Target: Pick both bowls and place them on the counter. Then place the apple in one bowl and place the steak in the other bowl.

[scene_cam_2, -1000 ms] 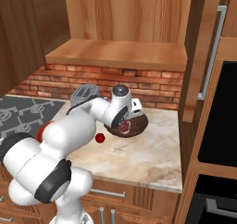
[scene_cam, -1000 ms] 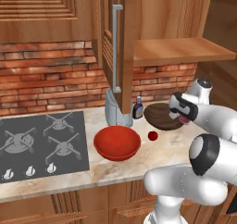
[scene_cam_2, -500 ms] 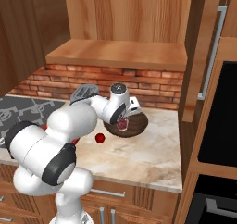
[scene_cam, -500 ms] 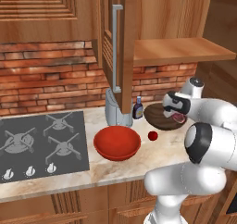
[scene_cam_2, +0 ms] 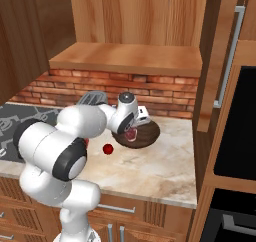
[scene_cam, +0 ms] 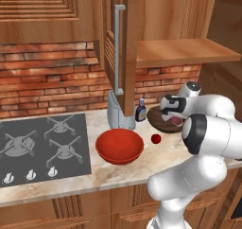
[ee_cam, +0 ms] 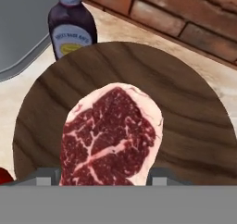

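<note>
Hand view puts us right over the steak [ee_cam: 111, 135], held over the dark brown bowl [ee_cam: 185, 126] with our jaws set wide on either side of it, a fingertip [ee_cam: 42, 176] at each edge. On the surface [scene_cam: 142, 169], the apple [scene_cam: 156, 138] sits between this bowl and the red bowl [scene_cam: 119, 146]; a sauce bottle [ee_cam: 71, 26] stands just behind.
</note>
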Controlling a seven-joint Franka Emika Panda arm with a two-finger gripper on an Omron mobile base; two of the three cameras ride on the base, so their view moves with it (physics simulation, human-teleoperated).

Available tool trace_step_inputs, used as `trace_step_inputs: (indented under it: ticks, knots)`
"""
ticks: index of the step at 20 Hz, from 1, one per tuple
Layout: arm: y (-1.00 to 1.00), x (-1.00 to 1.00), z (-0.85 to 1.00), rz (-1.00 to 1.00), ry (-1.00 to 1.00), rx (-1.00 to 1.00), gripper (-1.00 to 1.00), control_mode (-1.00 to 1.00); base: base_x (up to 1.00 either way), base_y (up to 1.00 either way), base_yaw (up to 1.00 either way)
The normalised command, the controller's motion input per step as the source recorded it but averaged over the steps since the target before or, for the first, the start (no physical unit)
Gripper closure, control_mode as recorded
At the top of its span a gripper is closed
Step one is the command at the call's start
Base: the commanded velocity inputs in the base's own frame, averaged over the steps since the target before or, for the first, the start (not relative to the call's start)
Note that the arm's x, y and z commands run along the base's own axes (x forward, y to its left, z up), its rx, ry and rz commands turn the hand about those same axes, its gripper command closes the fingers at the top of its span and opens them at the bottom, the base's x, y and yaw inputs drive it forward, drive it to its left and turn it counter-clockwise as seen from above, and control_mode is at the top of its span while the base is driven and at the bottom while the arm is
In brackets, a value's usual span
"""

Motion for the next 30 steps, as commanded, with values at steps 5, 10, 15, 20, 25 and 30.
trace_step_inputs:
  ticks: [5, 10, 15, 20, 25, 30]
  knots:
    - [0.0, 0.13, -0.17, 0.0, 0.01, 0.0, 1.0, -1.0, 0.0, 0.0, 0.0]
    - [0.0, 0.15, -0.13, 0.0, 0.0, 0.0, 1.0, -1.0, 0.0, 0.0, 0.0]
    - [0.0, 0.14, -0.14, 0.0, 0.02, 0.0, 1.0, -1.0, 0.0, 0.0, 0.0]
    - [0.0, 0.13, -0.12, 0.0, 0.03, 0.0, 1.0, -1.0, 0.0, 0.0, 0.0]
    - [0.0, 0.12, -0.1, 0.0, 0.02, 0.0, 1.0, -1.0, 0.0, 0.0, 0.0]
    - [0.0, 0.09, -0.11, 0.0, 0.03, 0.0, 1.0, -1.0, 0.0, 0.0, 0.0]
